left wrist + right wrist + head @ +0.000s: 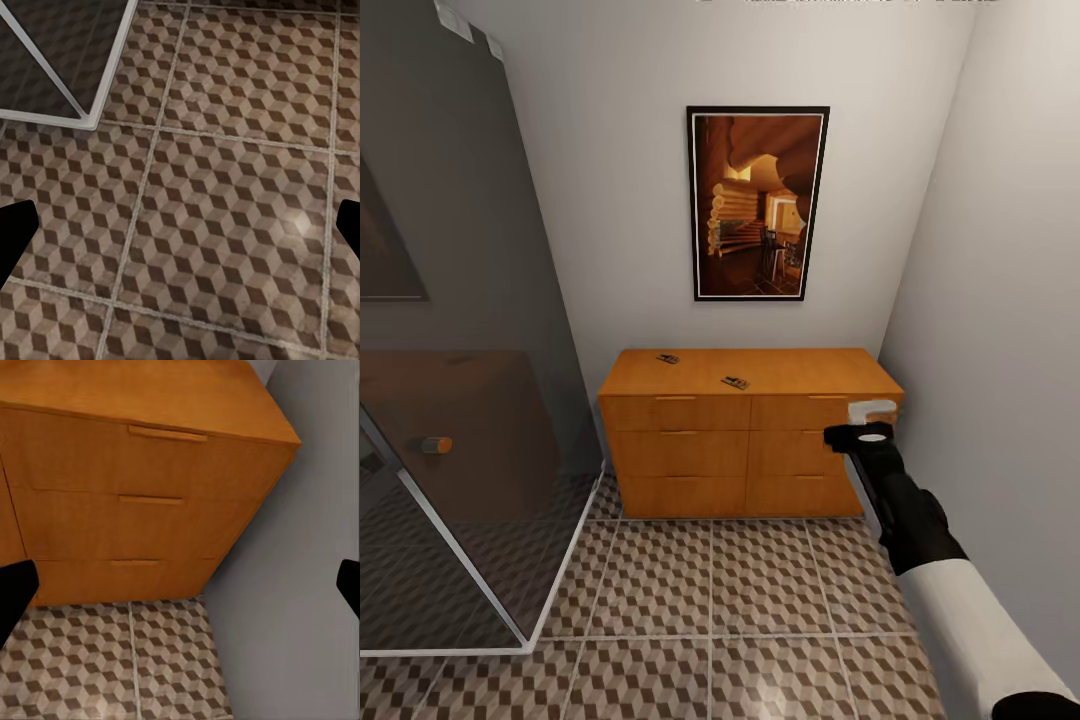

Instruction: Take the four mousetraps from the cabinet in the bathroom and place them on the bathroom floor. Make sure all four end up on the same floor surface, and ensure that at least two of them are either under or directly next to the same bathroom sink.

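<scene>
Cabinet (pixel 745 440) against the far wall, as I see it from the head view: six drawers in two columns, all closed, flat top. Two mousetraps lie on that top, well apart from each other: one (pixel 667 358) toward the back left, one (pixel 736 382) nearer the front edge and about midway across. A framed picture (pixel 759 203) hangs on the wall above. A glass shower screen (pixel 470 400) stands at left, its pale frame meeting the floor (pixel 710 600) beside the cabinet's left end.

My right arm reaches forward along the right wall (pixel 1000 300). Its gripper (pixel 870 412) sits in front of the cabinet's right column, level with the top drawer and below the top surface. Both traps lie up and to the left of it; the nearer one is well apart from it, the farther one more so.

In the right wrist view I see the right column of drawers (pixel 142 495), the cabinet's right corner just beside the wall, and tiles below. The right gripper (pixel 180 589) has its fingertips (pixel 15 592) at opposite edges of that view, spread wide, with nothing between them.

In the left wrist view the left gripper (pixel 180 229) points down at bare cube-pattern tile (pixel 225 210), with a corner of the shower frame (pixel 90 120) nearby. Its fingertips (pixel 15 236) are likewise spread wide and hold nothing.
</scene>
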Controlling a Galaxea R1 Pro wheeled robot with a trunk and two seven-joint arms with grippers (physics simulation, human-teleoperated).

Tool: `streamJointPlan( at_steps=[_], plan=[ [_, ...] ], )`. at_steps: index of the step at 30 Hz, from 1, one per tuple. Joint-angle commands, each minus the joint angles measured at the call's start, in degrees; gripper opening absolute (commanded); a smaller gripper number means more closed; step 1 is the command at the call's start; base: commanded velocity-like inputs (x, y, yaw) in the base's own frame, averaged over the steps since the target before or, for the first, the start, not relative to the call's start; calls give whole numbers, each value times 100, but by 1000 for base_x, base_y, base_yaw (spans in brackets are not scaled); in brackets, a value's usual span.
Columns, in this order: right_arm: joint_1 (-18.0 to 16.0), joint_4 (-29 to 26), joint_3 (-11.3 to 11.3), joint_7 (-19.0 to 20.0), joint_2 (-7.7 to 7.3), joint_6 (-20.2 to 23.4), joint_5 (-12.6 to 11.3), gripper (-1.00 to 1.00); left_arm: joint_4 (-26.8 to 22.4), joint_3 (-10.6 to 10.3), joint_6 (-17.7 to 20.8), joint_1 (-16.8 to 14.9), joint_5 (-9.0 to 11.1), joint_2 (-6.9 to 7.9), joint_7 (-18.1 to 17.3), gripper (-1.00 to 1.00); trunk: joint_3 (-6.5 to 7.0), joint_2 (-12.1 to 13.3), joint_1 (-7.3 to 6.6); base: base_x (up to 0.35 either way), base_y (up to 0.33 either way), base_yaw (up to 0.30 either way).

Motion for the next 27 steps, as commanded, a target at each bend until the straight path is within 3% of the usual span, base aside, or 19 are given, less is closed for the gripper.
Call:
streamJointPlan(
  at_steps=[1, 4, 6, 9, 10, 14, 18, 24, 27],
  plan=[
    [-145, 47, 18, 23, -3, 112, 34, 100, 19, -48, -26, -8, 7, -3, 27, 100, -14, -12, 4, 0, 0, 0],
    [-692, 402, 18, 248, 3, 274, 35, 100, 19, -48, -26, -6, 1, -4, 25, 100, -14, -12, 4, 0, 0, 0],
    [-1289, 962, 18, 603, 6, 341, 37, 100, 19, -48, -26, -5, 5, -4, 24, 100, -14, -12, 4, 0, 0, 0],
    [-1765, 1437, 18, 862, 8, 359, 37, 100, 19, -48, -26, -4, 3, -4, 24, 100, -14, -12, 4, 0, 0, 0],
    [-2110, 1792, 18, 1009, 13, 366, 38, 100, 19, -48, -26, -4, 3, -4, 24, 100, -14, -12, 4, 0, 0, 0],
    [-2915, 2604, 21, 1276, 40, 369, 38, 100, 19, -48, -26, -4, 4, -4, 23, 100, -14, -12, 4, 0, 0, 0],
    [-3260, 2880, 28, 1464, 228, 364, 42, 100, 19, -48, -26, -4, 0, -4, 23, 100, -14, -12, 4, 0, 0, 0],
    [-3386, 3007, 66, 1740, 440, 349, 58, 100, 19, -48, -26, -4, -5, -4, 17, 100, -14, -12, 4, 0, 0, 0],
    [-3412, 3044, 227, 1889, 496, 294, 62, 100, 19, -51, -26, -4, -5, -4, 11, 100, -14, -12, 4, 0, 0, 0]
  ],
)
